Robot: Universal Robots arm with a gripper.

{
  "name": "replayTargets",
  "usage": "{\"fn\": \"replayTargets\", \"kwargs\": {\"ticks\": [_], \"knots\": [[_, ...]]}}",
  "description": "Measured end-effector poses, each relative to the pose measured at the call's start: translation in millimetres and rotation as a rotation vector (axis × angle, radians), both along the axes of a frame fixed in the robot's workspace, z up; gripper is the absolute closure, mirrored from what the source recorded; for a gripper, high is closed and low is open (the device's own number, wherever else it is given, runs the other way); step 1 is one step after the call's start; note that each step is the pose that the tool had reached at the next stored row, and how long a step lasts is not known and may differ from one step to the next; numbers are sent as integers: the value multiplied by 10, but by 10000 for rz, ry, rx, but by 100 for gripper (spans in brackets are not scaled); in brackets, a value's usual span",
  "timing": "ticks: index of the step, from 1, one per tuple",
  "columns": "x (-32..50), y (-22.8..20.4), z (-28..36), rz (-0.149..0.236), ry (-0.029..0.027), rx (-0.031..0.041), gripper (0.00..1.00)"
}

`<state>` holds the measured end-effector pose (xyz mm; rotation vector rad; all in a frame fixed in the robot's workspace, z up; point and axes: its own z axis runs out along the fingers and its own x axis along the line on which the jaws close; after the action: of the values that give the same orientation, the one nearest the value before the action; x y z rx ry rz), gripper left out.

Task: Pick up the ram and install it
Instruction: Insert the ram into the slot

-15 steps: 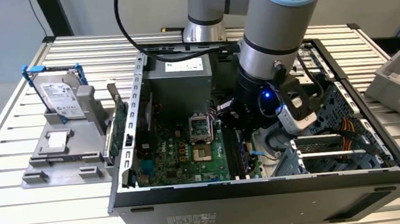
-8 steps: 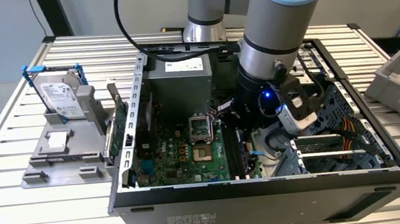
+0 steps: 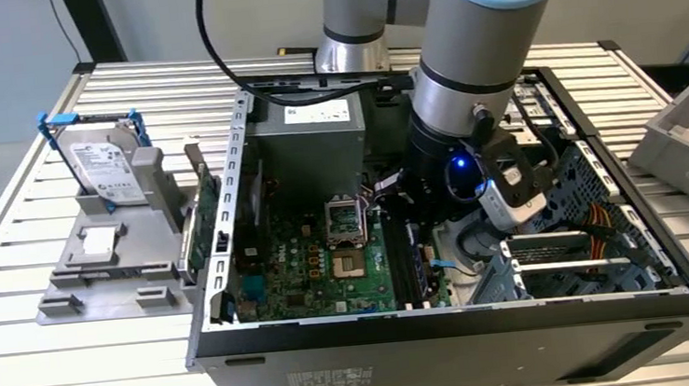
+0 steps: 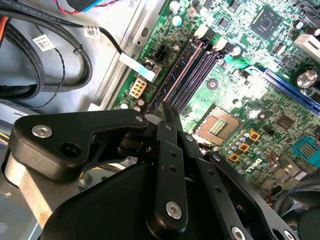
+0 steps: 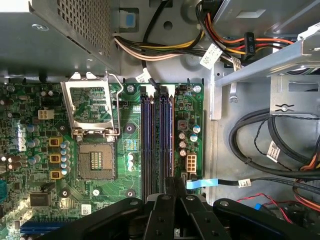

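Fingers [image 5: 170, 188] of the one gripper are pinched nearly together on the near end of one ram [image 5: 164, 135]. One open case [image 3: 456, 319] holds one motherboard [image 5: 30, 125] with four long slots [image 5: 146, 140]. The ram stands along a slot. One drive [image 3: 105, 162] stands at the exterior view's left.

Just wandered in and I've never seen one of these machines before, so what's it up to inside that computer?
A grey robot arm is reaching down into an open black computer case. Its black tool is poised at one end of the ram, a thin dark bluish-green circuit-board stick lying along the long memory slots on the green motherboard. Whether the stick is fully seated can't be told.
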<state>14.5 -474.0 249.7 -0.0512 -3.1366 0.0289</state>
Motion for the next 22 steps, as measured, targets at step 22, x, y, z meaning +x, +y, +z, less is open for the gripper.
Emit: {"fn": "replayTargets", "kwargs": {"ticks": [22], "knots": [[5,0,1,1544,5,427,100]]}}
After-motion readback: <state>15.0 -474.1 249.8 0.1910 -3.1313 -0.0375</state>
